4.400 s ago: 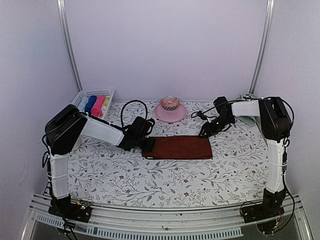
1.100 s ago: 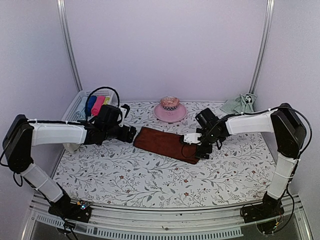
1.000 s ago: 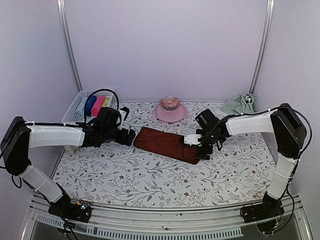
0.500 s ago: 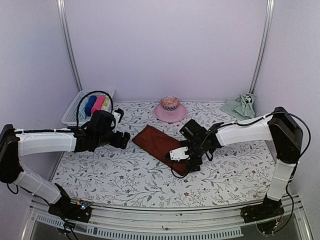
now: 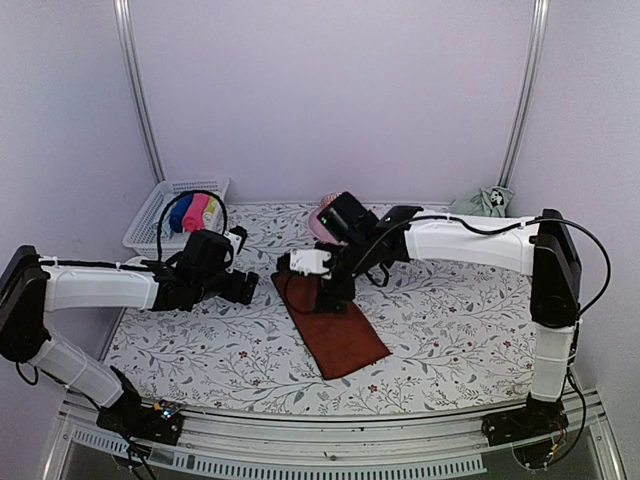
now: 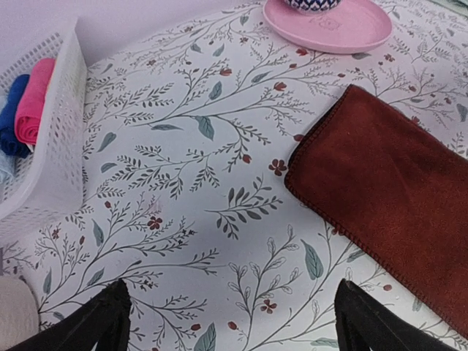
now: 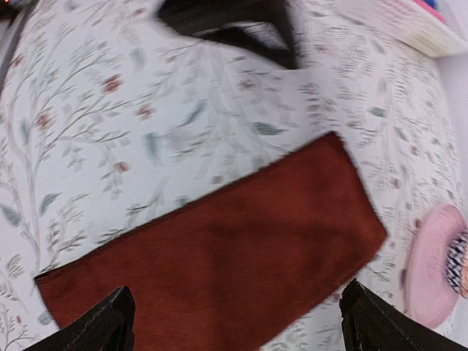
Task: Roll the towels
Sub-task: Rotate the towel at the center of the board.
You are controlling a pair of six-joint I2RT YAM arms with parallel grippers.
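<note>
Two towels: red towel (image 5: 340, 332) lies flat mid-frame, likely spread for rolling; green towel (image 5: 482, 203) waits bunched upper right. Left gripper (image 5: 254, 288) and right gripper (image 5: 330, 297) gape empty at the red towel's upper end.

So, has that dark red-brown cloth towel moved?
Yes. The dark red-brown cloth towel swung clockwise: once lying crosswise before the round pink plate, it now slants toward the camera.

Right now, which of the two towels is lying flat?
The dark red-brown towel, spread out in the middle; the pale green towel sits crumpled in the far right corner.
</note>
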